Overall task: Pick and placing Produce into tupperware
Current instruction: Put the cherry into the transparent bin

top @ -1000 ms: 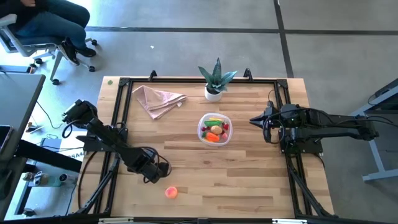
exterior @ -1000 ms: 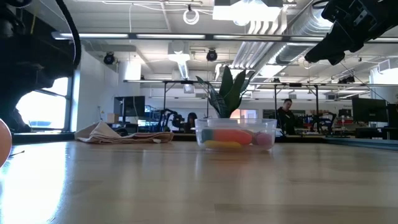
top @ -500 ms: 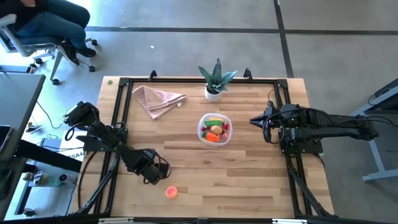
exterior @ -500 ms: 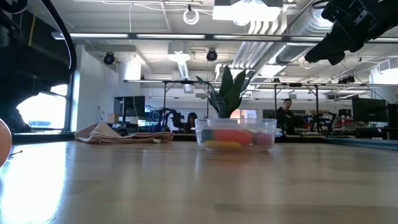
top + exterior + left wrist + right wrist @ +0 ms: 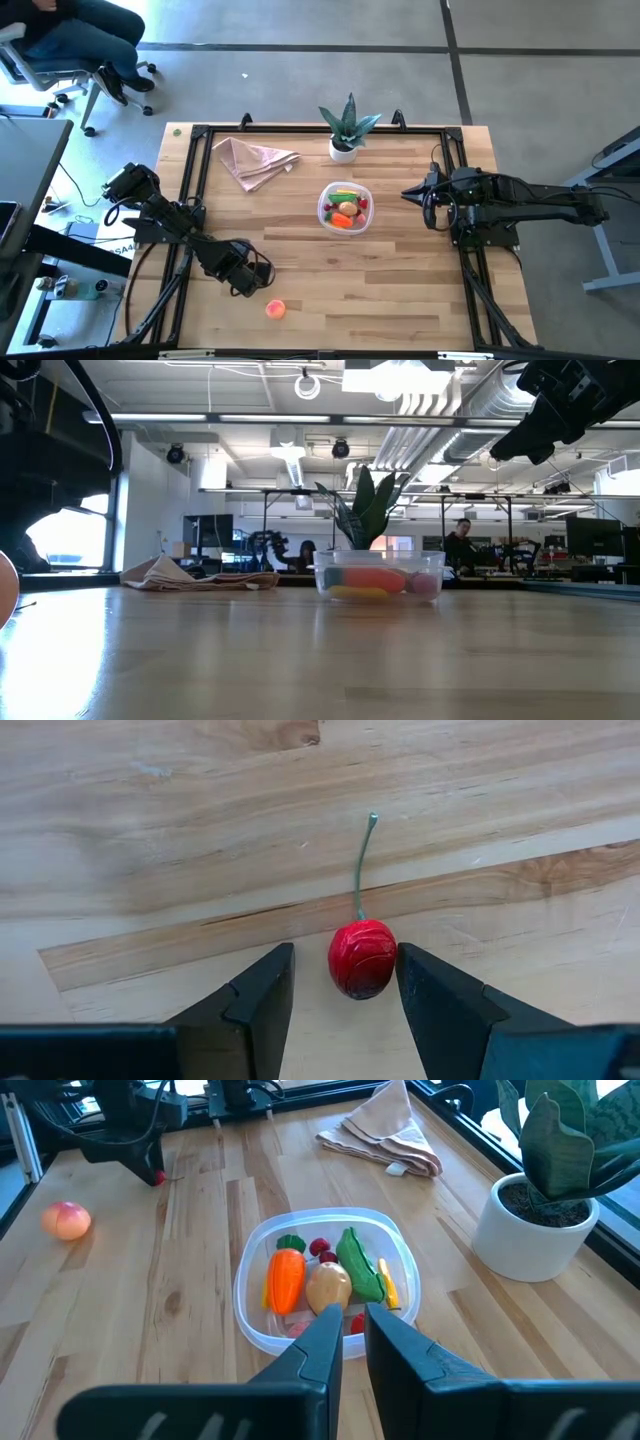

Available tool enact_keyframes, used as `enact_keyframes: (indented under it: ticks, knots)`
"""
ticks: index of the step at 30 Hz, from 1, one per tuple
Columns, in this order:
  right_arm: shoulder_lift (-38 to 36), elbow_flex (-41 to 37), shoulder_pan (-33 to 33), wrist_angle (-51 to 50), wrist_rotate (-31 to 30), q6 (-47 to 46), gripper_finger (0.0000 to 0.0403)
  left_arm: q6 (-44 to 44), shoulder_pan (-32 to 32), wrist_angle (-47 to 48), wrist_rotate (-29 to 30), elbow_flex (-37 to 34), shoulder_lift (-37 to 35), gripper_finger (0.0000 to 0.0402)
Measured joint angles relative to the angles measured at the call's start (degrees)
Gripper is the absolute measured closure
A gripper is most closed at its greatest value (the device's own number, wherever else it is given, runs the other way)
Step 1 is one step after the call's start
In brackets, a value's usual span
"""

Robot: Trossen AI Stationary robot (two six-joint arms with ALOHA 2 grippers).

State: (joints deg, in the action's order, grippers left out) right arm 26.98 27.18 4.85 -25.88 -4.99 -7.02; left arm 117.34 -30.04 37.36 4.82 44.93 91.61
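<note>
A small red cherry (image 5: 362, 958) with a green stem lies on the wooden table near its left front. My left gripper (image 5: 345, 982) points down over it, open, with one finger on either side of the fruit and no plain touch; it also shows in the high view (image 5: 250, 283). A pink-orange peach (image 5: 275, 309) lies on the table just nearer the front edge. The clear tupperware (image 5: 322, 210) stands mid-table holding a carrot (image 5: 284, 1277), a green pod (image 5: 358, 1265) and other pieces. My right gripper (image 5: 352, 1320) hangs shut above the table's right side, empty.
A potted spiky plant (image 5: 347, 128) stands at the far edge and a crumpled beige cloth (image 5: 253, 160) lies at the far left. A black frame (image 5: 195, 180) runs round the table. Bare wood lies between the cherry and the tupperware.
</note>
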Motion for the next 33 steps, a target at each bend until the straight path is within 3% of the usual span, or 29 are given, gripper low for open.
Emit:
enact_keyframes:
  ticks: [7, 19, 33]
  knots:
    - [0.0, 0.0, 0.0, 0.0, 0.0, 0.0, 0.0367, 0.0, 0.0, 0.1, 0.1, 0.0, 0.0, 0.0237]
    - [0.0, 0.0, 0.0, 0.0, 0.0, 0.0, 0.0367, 0.1, 0.0, 0.6, 0.1, -0.1, 0.1, 0.0293]
    - [0.0, 0.0, 0.0, 0.0, 0.0, 0.0, 0.0367, 0.1, 0.0, 1.1, 0.1, -0.1, 0.1, 0.0296]
